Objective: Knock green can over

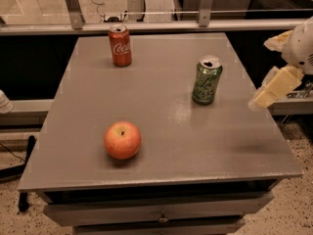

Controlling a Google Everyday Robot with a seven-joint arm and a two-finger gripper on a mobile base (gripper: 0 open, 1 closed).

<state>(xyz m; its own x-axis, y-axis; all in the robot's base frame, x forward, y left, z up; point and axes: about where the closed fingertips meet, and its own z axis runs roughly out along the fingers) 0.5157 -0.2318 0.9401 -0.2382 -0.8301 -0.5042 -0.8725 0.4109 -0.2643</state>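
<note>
The green can [207, 80] stands upright on the right half of the grey table [166, 160], its silver top open. My gripper [266, 93], pale yellow, hangs over the table's right edge. It is to the right of the can at about the can's height, a short gap away and not touching it.
A red Coca-Cola can [120, 45] stands upright at the back left. A red-orange apple [122, 140] sits at the front left. A metal railing [146, 26] runs behind the table. The table drops off to speckled floor on the right and front.
</note>
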